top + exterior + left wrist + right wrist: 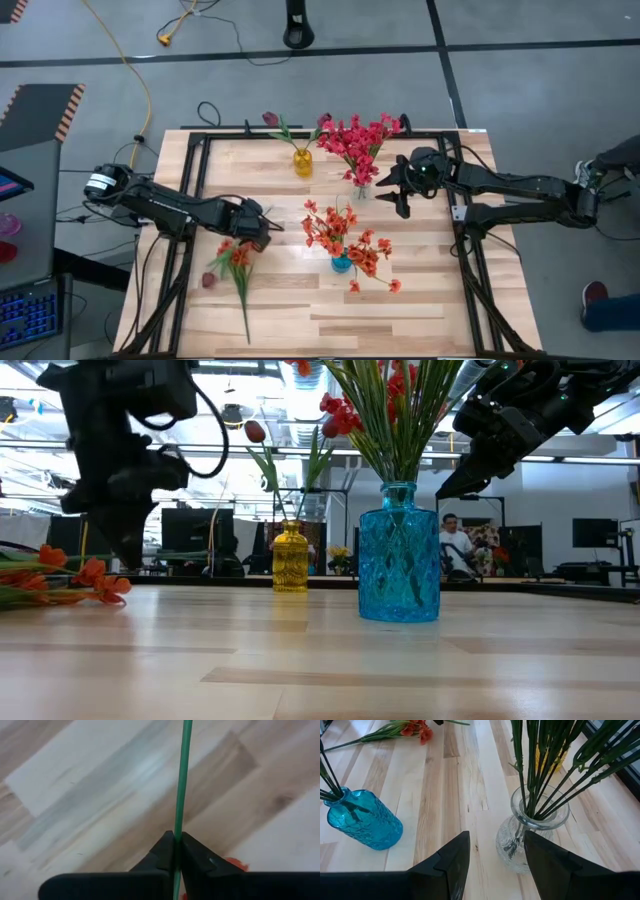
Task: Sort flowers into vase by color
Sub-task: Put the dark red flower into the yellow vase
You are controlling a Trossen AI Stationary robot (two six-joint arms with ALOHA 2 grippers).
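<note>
Left gripper (pixel 177 851) clamped on a green stem (pixel 181 780), right gripper (pixel 493 851) parted and empty beside the clear vase (pixel 532 842).

Nearest in the low view: blue vase (pixel 399 552) centre frame, packed with stems, orange-red spray (pixel 60 575) lying flat at the left edge. Farther back, small yellow vase (pixel 290 558) with two maroon buds (pixel 255 431), then a person seated way off in the room behind. Only the left wrist view shows the pinch itself, fingers tight on the stem just over the wooden table (pixel 90 785). Only the high view gives the layout: orange-red spray lower left, orange-red blooms (pixel 345 240) in the blue vase at centre, crimson-pink blooms (pixel 358 140) in the clear vase above it, yellow vase upper centre, the gripped stem's maroon bud (pixel 208 280) at lower left.
</note>
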